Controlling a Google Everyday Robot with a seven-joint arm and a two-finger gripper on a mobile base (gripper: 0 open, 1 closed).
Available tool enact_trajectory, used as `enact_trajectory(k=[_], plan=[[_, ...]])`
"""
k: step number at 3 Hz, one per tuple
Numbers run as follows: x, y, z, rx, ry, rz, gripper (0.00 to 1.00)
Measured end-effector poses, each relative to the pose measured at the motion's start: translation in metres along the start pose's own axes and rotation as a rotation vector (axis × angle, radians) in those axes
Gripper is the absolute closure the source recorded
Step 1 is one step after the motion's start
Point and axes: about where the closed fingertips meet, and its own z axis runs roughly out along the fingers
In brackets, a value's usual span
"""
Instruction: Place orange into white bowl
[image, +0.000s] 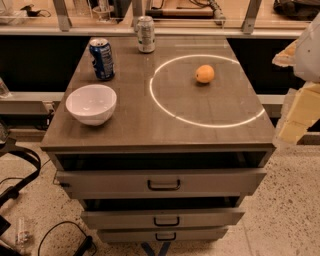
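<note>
**Camera view: orange (205, 74) left of the gripper (299, 107), white bowl (91, 104) farther left again**

Hangs at the right edge of the view, off the right side of the table (150, 132) and apart from everything on it. The gripper stands wide open. Carries nothing of the task, judging by the fruit resting alone on the tabletop.

Left of the gripper and somewhat farther back: the orange, inside a bright ring of light (172, 114), touching nothing. Round, so no long axis to line up with; any approach angle should probably serve.

Well beyond the orange, far to the gripper's left and nearer the front edge: the white bowl, upright, seemingly empty. Behind the bowl, a blue can (102, 59); farther back, a silver can (146, 34). Both well apart from the orange.

Likely next: reach left and slightly back, then down onto the fruit. Afterwards, carry it leftward across most of the table, with the blue can close to the drop point.
</note>
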Motion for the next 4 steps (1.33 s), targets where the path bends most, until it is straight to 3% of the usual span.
enact_trajectory(k=[1, 2, 3, 4], plan=[[0.0, 0.0, 0.0, 0.0, 0.0, 0.0, 0.0], [0.0, -0.009, 0.004, 0.034, -0.048, 0.052, 0.0], [0.01, -0.033, 0.028, 0.078, -0.219, 0.219, 0.0], [0.004, -0.056, 0.054, 0.113, -0.407, 0.298, 0.0]])
